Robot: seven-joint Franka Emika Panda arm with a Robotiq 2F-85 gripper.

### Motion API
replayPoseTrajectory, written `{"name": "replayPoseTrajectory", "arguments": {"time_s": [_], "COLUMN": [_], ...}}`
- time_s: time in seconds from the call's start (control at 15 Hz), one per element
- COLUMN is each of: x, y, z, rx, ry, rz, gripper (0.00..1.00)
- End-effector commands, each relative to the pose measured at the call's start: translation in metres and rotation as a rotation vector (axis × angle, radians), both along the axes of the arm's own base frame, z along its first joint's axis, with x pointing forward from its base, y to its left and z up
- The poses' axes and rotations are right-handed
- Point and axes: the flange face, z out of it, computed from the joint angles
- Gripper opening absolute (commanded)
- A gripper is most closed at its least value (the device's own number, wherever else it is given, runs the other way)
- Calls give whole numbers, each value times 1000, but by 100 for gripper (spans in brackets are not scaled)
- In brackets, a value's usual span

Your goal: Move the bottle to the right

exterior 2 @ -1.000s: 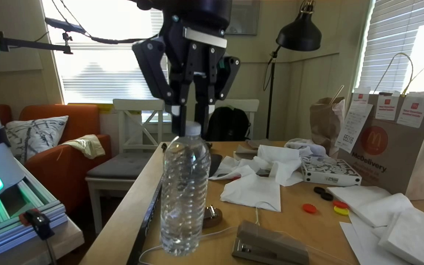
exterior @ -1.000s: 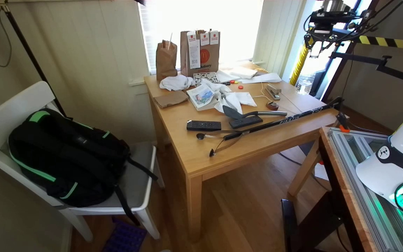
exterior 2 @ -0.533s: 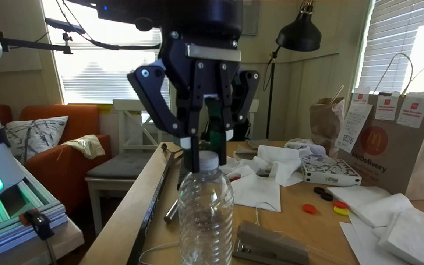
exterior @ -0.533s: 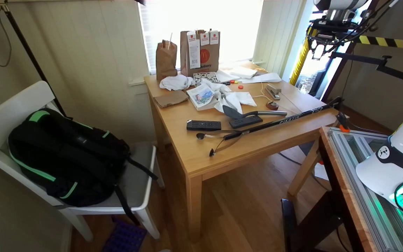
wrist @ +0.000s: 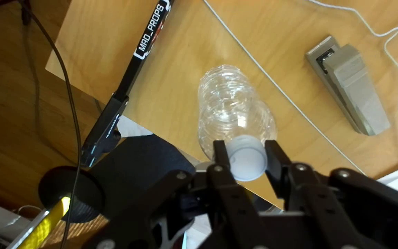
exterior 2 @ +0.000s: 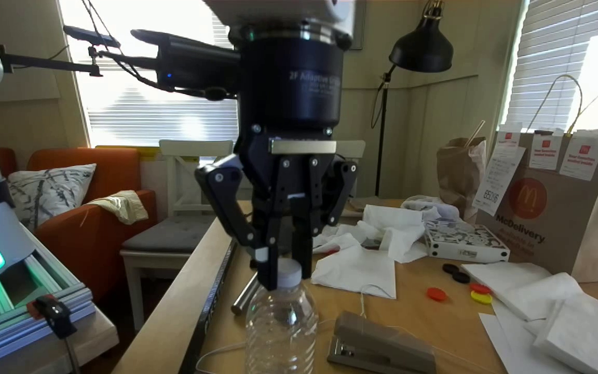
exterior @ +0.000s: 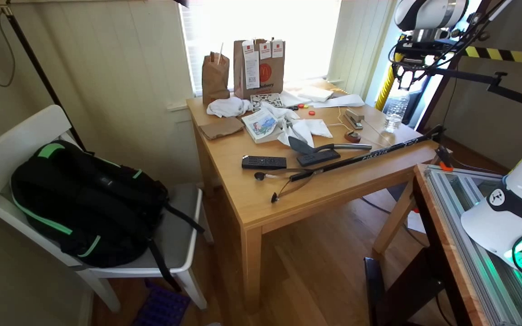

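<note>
A clear ribbed plastic bottle with a white cap stands nearly upright at the table's end, in both exterior views and in the wrist view. My gripper comes from above with its fingers around the cap, shut on it. In the wrist view the gripper has the cap between its two fingertips. The gripper also shows in an exterior view with the bottle hanging below it. The bottle's base is at or just above the table; I cannot tell if it touches.
A stapler lies beside the bottle, with a thin white cord between. A long black stick lies along the table edge on the other side. Tape dispenser, spatula, napkins and a paper bag are farther off.
My gripper and the bottle have come down together toward the table, shifting slightly sideways. The bottle now shows clearly below the gripper in both exterior views. The other objects have not moved.
</note>
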Motion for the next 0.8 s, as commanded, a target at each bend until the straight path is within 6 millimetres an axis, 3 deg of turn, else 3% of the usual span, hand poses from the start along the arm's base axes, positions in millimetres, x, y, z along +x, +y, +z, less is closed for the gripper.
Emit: {"name": "replayPoseTrajectory", "arguments": {"time_s": [0.0, 0.07, 0.13, 0.33, 0.53, 0.73], "x": [-3, -4, -4, -3, 1, 5], "y": [-4, -5, -5, 0, 10, 25], "z": [-14, -14, -8, 14, 49, 93], "rx": [-1, -2, -6, 32, 101, 160], "ry": [-6, -7, -13, -35, -56, -2], "rz": [-27, -32, -29, -3, 57, 174], "gripper": [8, 57, 58, 78, 98, 100]}}
